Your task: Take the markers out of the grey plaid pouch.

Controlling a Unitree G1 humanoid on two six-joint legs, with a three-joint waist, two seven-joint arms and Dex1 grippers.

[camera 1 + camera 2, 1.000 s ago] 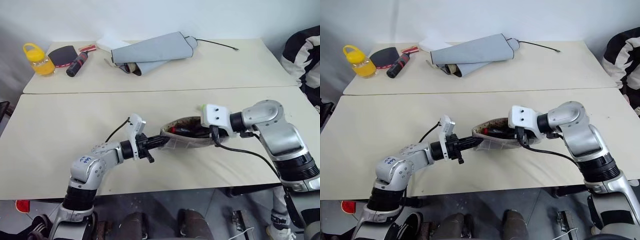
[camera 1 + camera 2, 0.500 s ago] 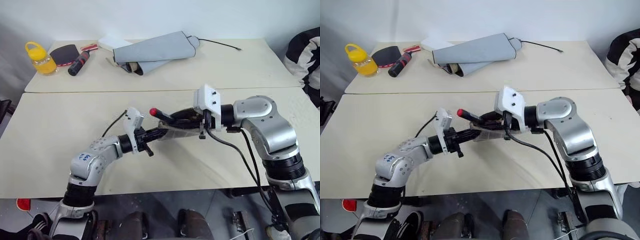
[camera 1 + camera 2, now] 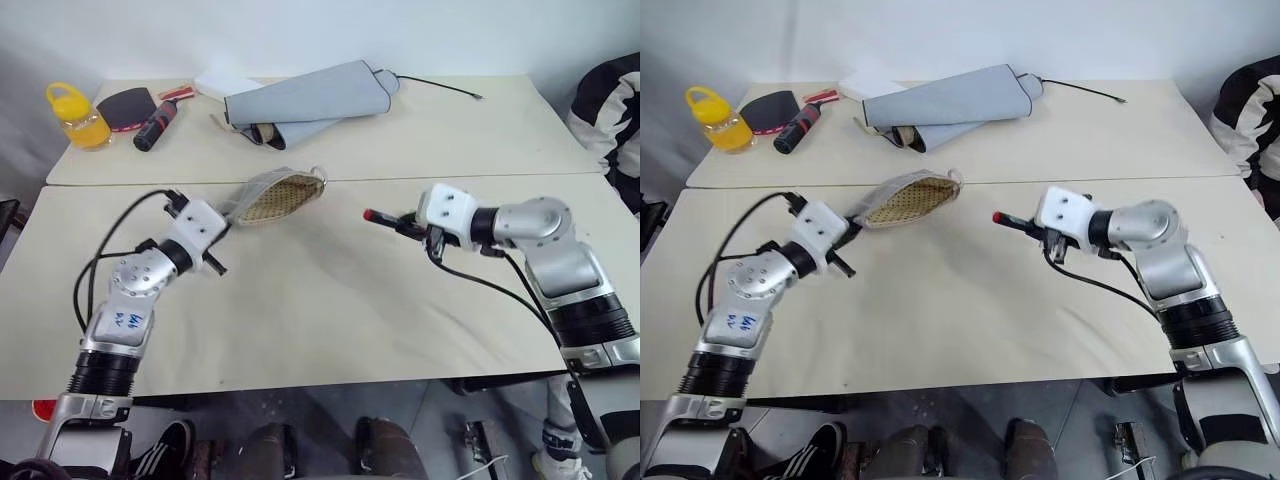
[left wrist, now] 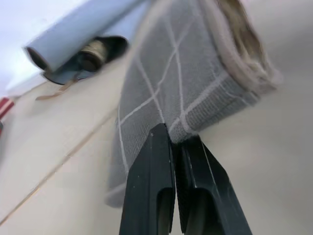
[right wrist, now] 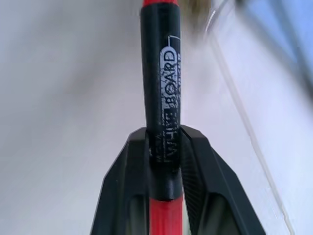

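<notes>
The right gripper [image 5: 165, 161] is clamped on the black-barrelled, red-ended marker [image 3: 392, 219], clear of the flat grey plaid fabric pouch [image 3: 268, 196] pinched by the left gripper [image 4: 174, 147]; best lower it flat onto the beige table [image 3: 330, 300], well apart; then release.

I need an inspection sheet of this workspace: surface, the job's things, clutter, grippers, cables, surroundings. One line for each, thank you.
Surface: two beige tables set one behind the other, a seam between them.
Job's things: grey plaid pouch lifted at one end near the seam, mouth open, brownish lining showing; red-ended marker outside it, held above the near table. Second marker: nothing seen.
Clutter: far table holds a yellow jar, a paddle, a black-and-red handle, rolled grey fabric and a white block.
Grippers: left gripper shut on the pouch's edge; right gripper shut on the marker's barrel.
Cables: black leads along both wrists; a thin cable on the far table.
Surroundings: pale wall; black-and-white fabric at the right.
</notes>
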